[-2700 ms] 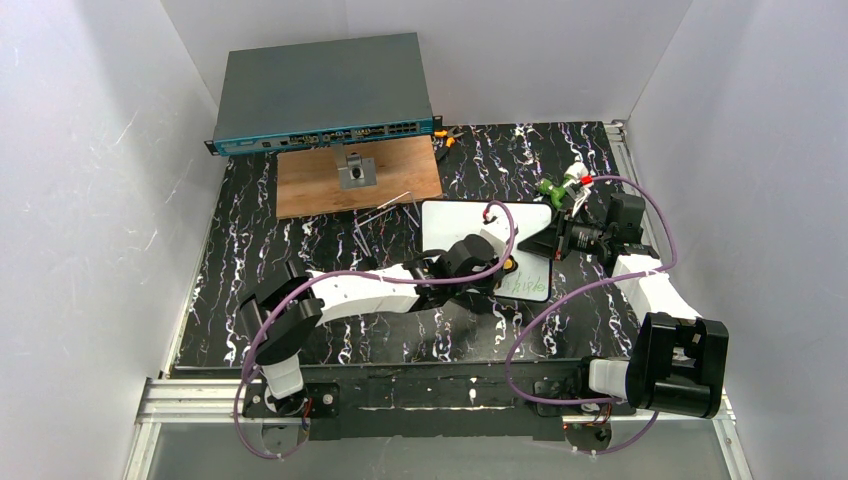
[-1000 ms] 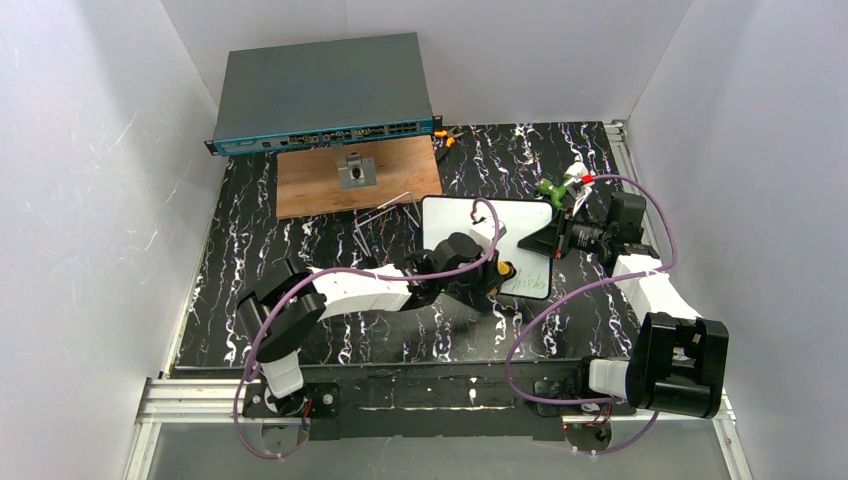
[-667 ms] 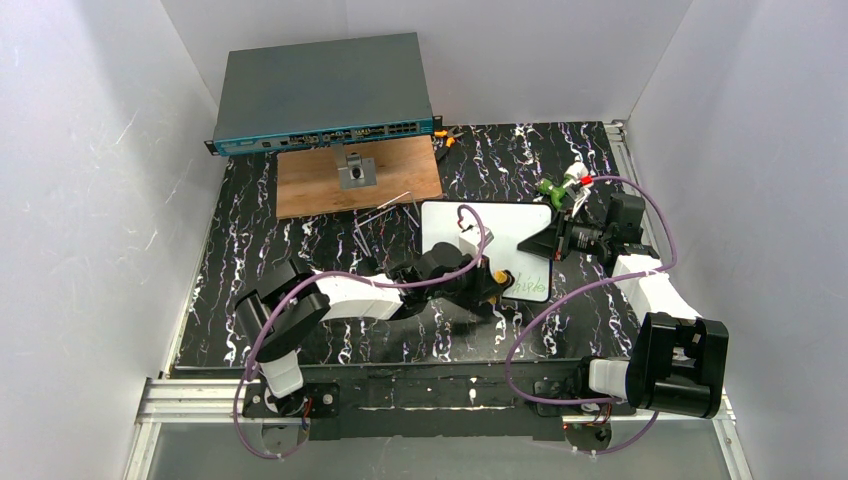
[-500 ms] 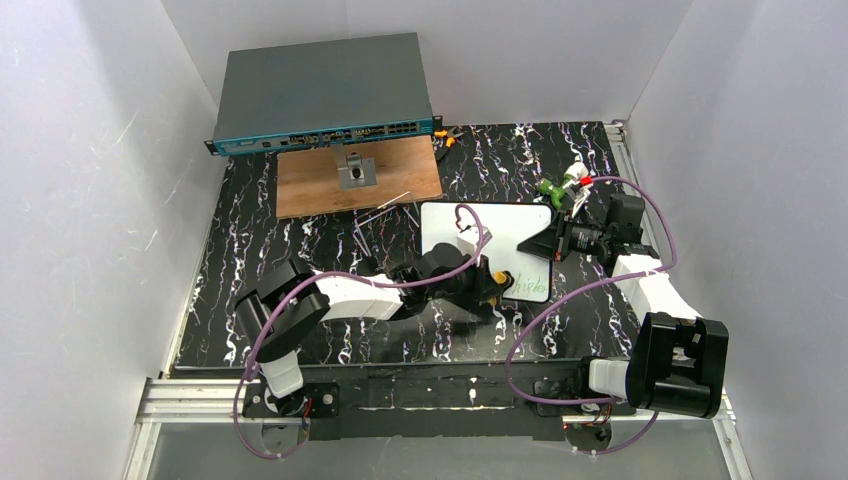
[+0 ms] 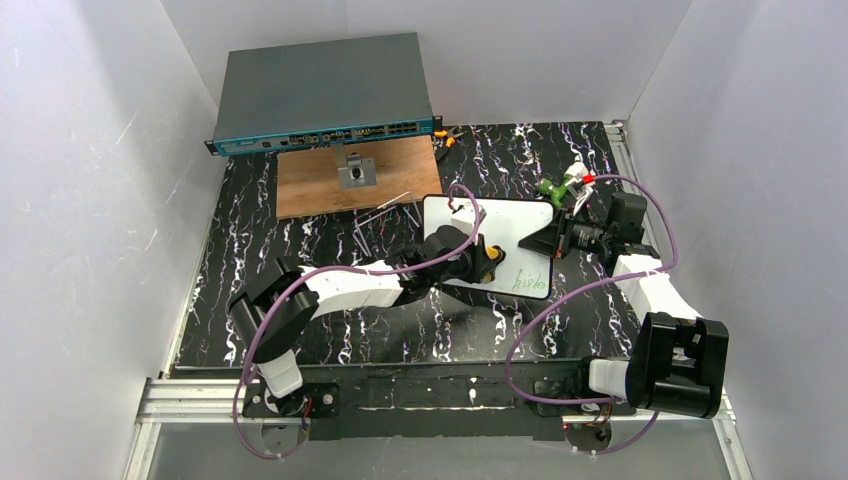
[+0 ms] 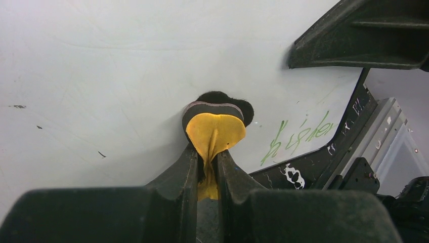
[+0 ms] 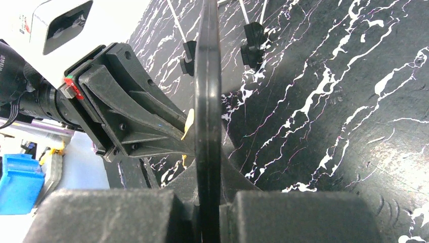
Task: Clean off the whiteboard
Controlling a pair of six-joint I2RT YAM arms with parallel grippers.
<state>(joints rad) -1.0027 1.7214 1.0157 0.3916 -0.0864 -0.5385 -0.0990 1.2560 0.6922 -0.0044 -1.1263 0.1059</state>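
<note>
We are wiping the whiteboard (image 5: 515, 215) with the yellow eraser (image 6: 215, 126).
The left gripper (image 6: 207, 157) is pinching the eraser tight and the right gripper (image 7: 207, 200) is clamping the board's edge above the black table (image 5: 300, 250); we should be pressing flat toward the green writing (image 6: 298, 139).

wooden panel (image 5: 310, 192) on black marbled table (image 5: 240, 255)

Whiteboard (image 5: 503, 222): white, thin black rim, mostly clean; green writing at near-right corner.

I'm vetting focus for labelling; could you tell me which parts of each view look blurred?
Left wrist: the left gripper is soft, the eraser and writing sharp. Right wrist: the right gripper on the whiteboard is blurred, the table crisp. Top: even light, writing too small to read.
</note>
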